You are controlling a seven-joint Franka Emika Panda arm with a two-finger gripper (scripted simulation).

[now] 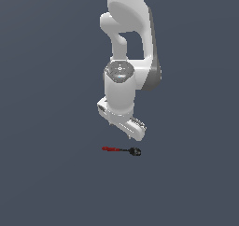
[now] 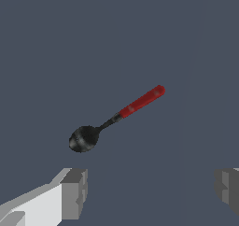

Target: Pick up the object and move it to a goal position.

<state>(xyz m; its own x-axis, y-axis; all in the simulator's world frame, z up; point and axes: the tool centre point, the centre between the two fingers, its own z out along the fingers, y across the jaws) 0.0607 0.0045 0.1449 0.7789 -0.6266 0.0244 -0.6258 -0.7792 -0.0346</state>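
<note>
**One spoon, one claw, claw empty**

You had one spoon (image 1: 122,150) lying flat on the dark table (image 1: 46,173), red handle toward the exterior view's left, black bowl toward its right. You had one claw (image 2: 151,192), fingers (image 2: 74,192) spread wide apart, gripping nothing. It hung above the spoon, not touching. In the wrist view, the spoon sat clear of both fingers, ahead of their gap.
</note>
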